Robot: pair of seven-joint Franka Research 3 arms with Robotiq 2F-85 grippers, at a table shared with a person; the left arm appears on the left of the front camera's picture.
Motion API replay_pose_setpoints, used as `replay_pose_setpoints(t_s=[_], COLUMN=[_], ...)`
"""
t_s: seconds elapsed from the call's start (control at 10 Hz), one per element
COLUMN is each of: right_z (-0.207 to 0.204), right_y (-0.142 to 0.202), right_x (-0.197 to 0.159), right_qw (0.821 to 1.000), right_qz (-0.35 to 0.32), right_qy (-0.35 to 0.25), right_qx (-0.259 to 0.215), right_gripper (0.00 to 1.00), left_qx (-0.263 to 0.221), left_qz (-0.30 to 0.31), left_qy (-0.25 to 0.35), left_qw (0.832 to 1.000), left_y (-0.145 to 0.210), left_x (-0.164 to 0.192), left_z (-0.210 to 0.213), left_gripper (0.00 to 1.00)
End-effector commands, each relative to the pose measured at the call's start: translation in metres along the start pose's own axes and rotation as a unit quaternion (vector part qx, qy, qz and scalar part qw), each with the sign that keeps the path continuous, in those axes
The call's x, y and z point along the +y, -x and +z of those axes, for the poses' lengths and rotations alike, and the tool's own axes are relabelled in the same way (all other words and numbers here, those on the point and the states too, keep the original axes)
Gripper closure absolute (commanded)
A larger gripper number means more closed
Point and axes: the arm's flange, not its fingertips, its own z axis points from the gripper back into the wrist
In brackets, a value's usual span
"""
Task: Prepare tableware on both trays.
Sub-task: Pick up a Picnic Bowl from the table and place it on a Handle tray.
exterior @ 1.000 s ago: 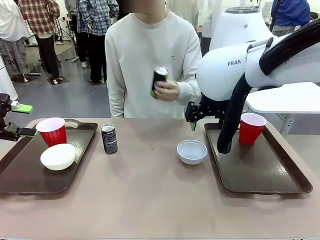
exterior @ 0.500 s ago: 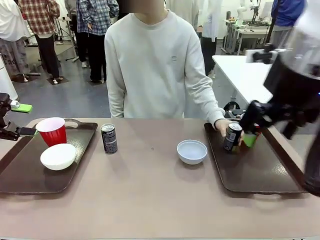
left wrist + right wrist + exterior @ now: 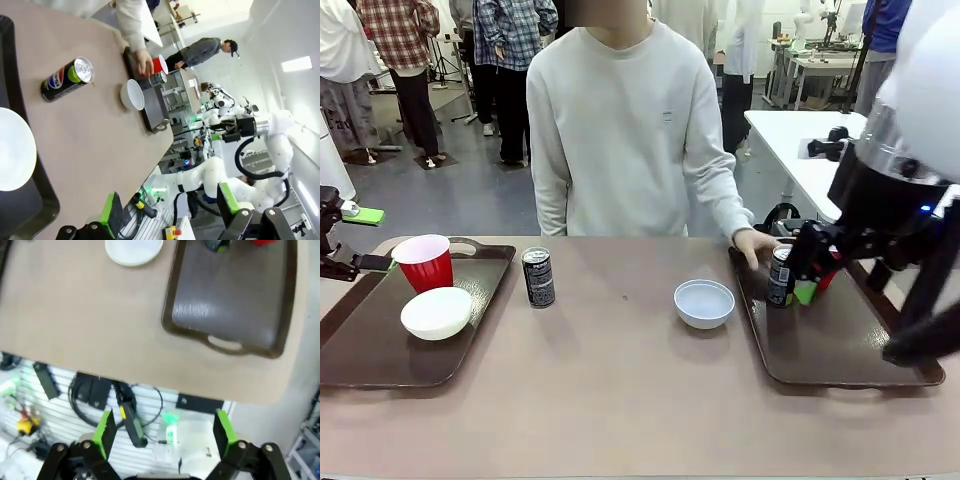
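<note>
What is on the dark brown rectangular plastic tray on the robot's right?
A small black drink can and a red plastic cup, mostly covered by the right arm in front view.

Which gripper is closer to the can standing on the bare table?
Left. The left gripper is across the left tray from the can; the right gripper is above the table's near edge, short of the right tray.

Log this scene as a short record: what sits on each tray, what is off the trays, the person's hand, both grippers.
left tray: red cup, white bowl
right tray: black can, second red cup
table, between trays: second can, grey-blue bowl
person's hand: beside the black can, contact unclear
left gripper: open, empty
right gripper: open, empty
</note>
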Motion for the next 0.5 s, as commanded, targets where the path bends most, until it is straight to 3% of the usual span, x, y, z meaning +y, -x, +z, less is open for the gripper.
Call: replay_pose_setpoints(t_s=[0.0,0.4], right_z=[-0.017,-0.095], right_y=[-0.057,-0.142], right_x=[0.009,0.032], right_qw=[0.999,0.996], right_qz=[-0.033,-0.079], right_qy=[-0.03,0.001], right_qx=[-0.029,-0.046], right_gripper=[0.0,0.0], left_qx=[-0.003,-0.003], left_qz=[-0.009,-0.009], left_qy=[0.007,0.007], left_qw=[1.0,1.0], left_y=[0.004,0.004], left_x=[0.001,0.001], left_z=[0.001,0.001], left_gripper=[0.0,0.0])
